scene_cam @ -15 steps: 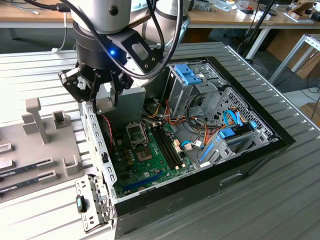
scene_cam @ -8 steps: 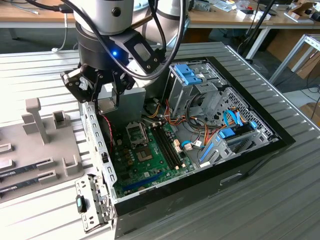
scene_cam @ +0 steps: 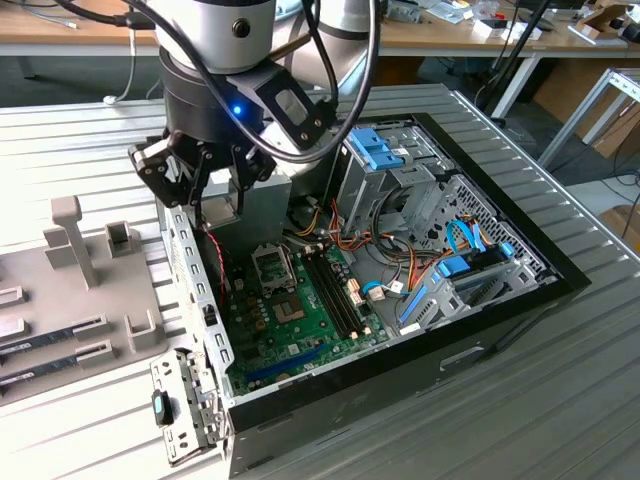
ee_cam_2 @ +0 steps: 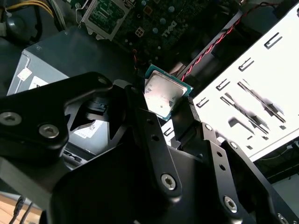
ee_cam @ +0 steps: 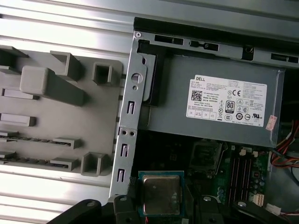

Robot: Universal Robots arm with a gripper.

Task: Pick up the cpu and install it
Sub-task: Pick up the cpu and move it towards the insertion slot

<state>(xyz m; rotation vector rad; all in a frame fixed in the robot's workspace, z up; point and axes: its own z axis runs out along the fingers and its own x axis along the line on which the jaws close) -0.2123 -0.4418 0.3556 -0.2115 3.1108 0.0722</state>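
cpu (ee_cam_2: 161, 95) is up in the gripper (ee_cam_2: 164, 106) rn, so you're holding it, not seated in anything. Two black fingers (ee_cam_2: 140, 109) pinch it on opposite edges. The claw is closed down narrow, basically just the chip's width. Silver lid faces the cam w/ the thin green rim showing round it, and it looks a bit tilted in the second wrist view.

In the first wrist view the cpu (ee_cam: 161, 195) hangs just inside the case's perforated rear panel (ee_cam: 127, 130), over the dark corner of the mobo (ee_cam: 233, 170). The cpu socket (ee_cam: 205, 151) is near but clearly apart from the chip. The grey PSU (ee_cam: 210, 102) w/ its white label sits beyond both.

From the exterior view you can see the gripper (scene_cam: 220, 200) hovering over the open PC case (scene_cam: 500, 310) at the exterior view's left side, right in front of the PSU. The socket lies lower down, a bit toward the exterior view's right, w/ the black RAM slots (scene_cam: 330, 290) just beside it. A red/black twisted wire (scene_cam: 213, 250) runs down close under the claw.

Outside the case, on the exterior view's left, the grey parts holder (scene_cam: 80, 270) sits on the slatted metal table (scene_cam: 560, 400). Can't tell what's in its slots.
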